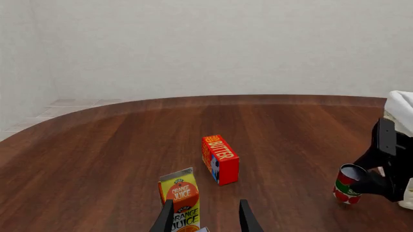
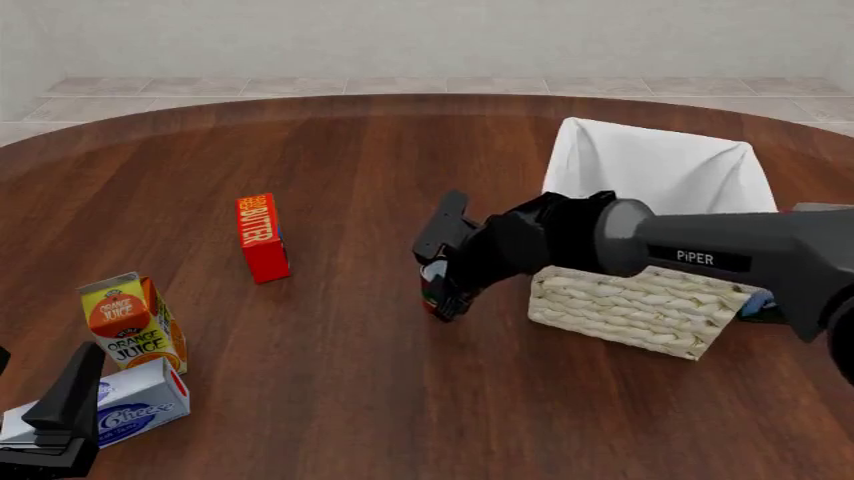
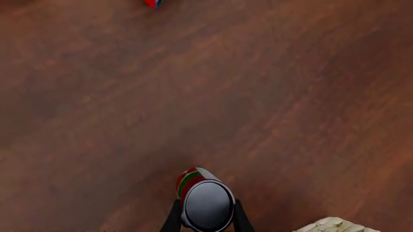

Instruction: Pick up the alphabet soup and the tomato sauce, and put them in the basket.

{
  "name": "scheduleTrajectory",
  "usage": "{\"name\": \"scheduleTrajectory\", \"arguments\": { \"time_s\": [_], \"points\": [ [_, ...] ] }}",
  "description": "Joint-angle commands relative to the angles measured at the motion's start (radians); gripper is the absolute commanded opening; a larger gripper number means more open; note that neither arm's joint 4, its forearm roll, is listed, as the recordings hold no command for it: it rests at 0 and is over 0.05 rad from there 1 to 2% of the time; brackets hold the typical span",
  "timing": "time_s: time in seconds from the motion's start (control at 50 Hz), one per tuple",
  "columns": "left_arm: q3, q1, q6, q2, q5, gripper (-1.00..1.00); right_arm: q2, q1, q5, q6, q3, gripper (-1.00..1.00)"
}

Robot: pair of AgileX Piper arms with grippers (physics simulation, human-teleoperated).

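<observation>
The tomato sauce, a red can with a green band, is tilted just above the table, left of the basket. My right gripper is shut on it. In the right wrist view its silver top sits between both fingers. The left wrist view shows the same can held beside the basket's white cloth. My left gripper stands open and empty at the near left. The alphabet soup is hidden; a sliver of blue shows under the right arm, and I cannot tell what it is.
A red butter box stands left of centre. An orange juice carton and a pale cream cheese box sit by my left gripper. The right arm stretches across the basket's front. Wicker edges the right wrist view.
</observation>
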Motion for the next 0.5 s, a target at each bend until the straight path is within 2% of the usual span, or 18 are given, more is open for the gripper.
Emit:
{"name": "scheduleTrajectory", "arguments": {
  "time_s": [0.02, 0.5],
  "points": [
    [0.0, 0.0, 0.0, 0.0, 0.0, 1.0, -0.033, 0.009, 0.022, 0.015, -0.018, -1.0],
    [0.0, 0.0, 0.0, 0.0, 0.0, 1.0, -0.098, 0.036, 0.059, 0.013, -0.042, -1.0]
  ]
}}
